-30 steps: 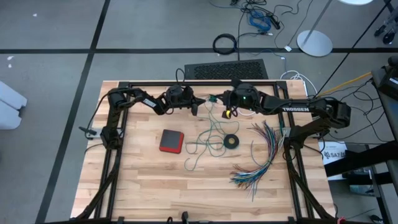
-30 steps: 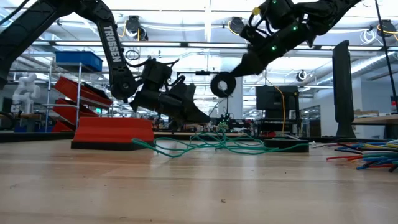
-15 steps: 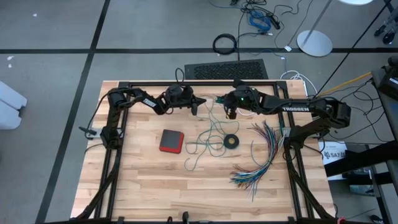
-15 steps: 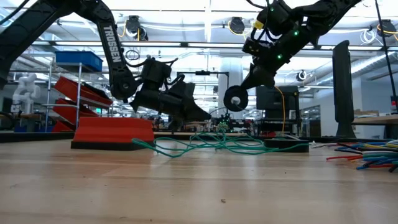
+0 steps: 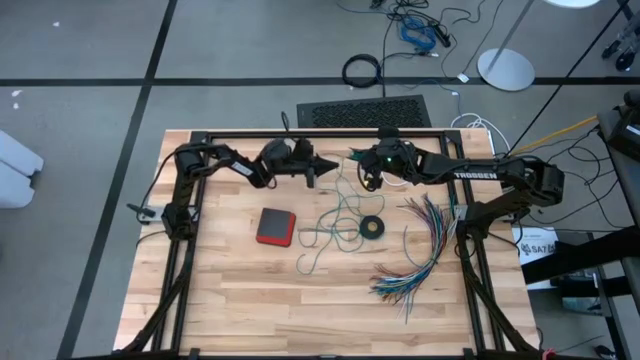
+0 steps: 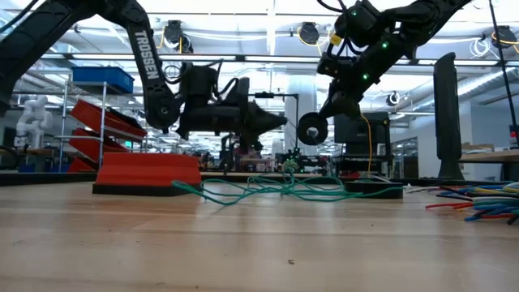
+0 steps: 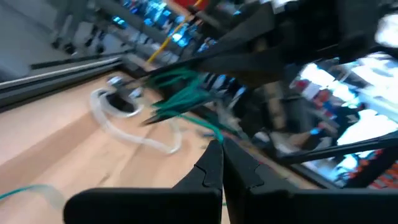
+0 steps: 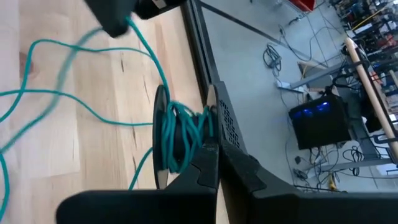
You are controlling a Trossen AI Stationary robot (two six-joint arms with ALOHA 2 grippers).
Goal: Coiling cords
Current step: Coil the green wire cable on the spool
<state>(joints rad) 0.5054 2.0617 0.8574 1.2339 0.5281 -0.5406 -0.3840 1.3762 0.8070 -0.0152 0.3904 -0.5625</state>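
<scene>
Cords first: in the high view the green cord (image 5: 335,222) lies in loose loops in the middle of the wooden table (image 5: 230,290), between a red box (image 5: 275,226) and a black ring (image 5: 372,228). A fan of coloured wires (image 5: 420,250) lies to the right. Both grippers sit near the top middle. The left gripper (image 5: 328,167) is pinched tight on the green cord. The right gripper (image 5: 368,180) is clamped on a small spool.

In the low view the cord is a green tangle (image 6: 276,188) at the centre. The round spool (image 6: 312,128) hangs above it, right of centre.

In the left wrist view the closed fingers (image 7: 214,171) pinch green cord (image 7: 186,99), and a white cord (image 7: 130,130) curls on the wood at left.

In the right wrist view green cord is wound round the spool (image 8: 180,140) at the centre, held by the right arm's fingers (image 8: 208,165).
</scene>
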